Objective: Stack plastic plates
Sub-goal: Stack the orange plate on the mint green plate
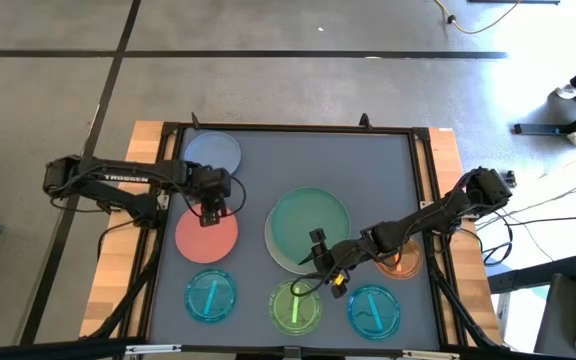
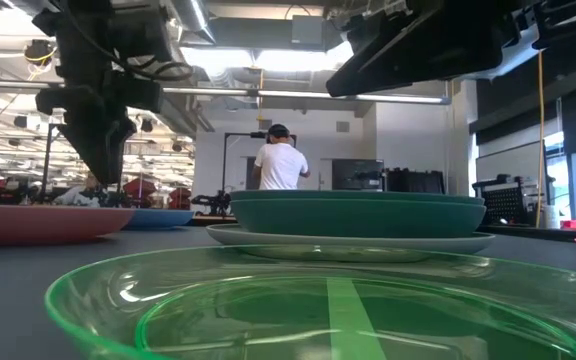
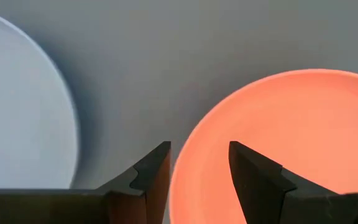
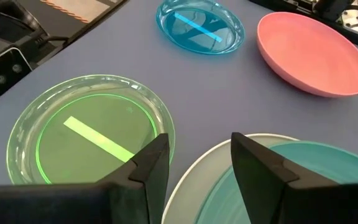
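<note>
Grey matting covered the table; "TROSSEN" showed on the left arm, its left gripper spread above the salmon plate, while the right gripper gaped beside the green plate.

Teal plate sits stacked on cream plate at centre; salmon plate and pale blue plate lie flat left.
</note>
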`<act>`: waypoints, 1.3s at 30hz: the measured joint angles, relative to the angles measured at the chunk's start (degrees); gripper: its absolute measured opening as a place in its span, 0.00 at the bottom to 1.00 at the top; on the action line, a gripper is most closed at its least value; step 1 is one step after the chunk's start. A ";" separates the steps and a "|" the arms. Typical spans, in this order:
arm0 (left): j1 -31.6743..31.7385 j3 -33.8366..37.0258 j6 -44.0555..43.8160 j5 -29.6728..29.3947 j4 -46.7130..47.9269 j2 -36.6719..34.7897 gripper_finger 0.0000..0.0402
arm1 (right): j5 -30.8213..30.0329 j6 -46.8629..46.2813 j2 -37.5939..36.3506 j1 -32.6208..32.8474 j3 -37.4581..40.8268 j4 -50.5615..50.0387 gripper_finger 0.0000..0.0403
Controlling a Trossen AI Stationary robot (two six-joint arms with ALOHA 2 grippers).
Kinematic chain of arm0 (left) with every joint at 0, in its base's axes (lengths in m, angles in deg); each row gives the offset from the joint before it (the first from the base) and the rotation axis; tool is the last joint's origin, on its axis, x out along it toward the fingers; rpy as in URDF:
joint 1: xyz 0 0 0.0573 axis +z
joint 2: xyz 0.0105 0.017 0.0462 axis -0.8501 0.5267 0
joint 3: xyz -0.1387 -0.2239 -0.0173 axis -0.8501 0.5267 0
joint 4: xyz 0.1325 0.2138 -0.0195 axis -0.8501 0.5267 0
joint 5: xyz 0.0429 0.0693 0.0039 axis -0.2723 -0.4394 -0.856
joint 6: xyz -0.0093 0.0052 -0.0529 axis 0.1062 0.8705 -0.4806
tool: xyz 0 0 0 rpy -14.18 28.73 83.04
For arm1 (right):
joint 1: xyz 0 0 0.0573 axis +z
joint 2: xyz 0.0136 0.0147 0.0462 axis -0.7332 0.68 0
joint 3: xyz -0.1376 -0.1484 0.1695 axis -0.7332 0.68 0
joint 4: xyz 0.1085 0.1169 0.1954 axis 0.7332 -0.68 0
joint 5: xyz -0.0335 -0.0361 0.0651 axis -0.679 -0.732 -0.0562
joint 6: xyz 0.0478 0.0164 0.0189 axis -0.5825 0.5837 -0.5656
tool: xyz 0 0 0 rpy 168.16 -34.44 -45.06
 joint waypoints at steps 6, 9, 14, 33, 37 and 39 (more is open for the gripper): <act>2.34 0.00 0.12 0.55 0.02 0.02 0.39 | 0.01 0.00 0.00 0.00 0.00 -0.16 0.40; 3.41 0.00 0.13 0.55 0.02 0.06 0.39 | 0.01 0.00 0.00 0.00 0.00 -0.14 0.40; 4.54 0.00 1.04 1.75 -0.02 3.43 0.39 | 0.44 0.00 0.00 0.00 0.00 -0.10 0.40; 4.67 -0.02 6.47 4.67 -0.63 17.27 0.38 | 0.45 0.00 -0.02 0.00 0.00 -0.16 0.40; 4.67 -0.02 8.56 4.65 -0.68 17.27 0.32 | 0.45 0.01 -0.02 0.00 0.00 -0.15 0.40; 4.67 -0.02 9.41 4.69 -0.68 17.25 0.29 | 0.45 0.02 -0.02 0.00 0.00 -0.19 0.40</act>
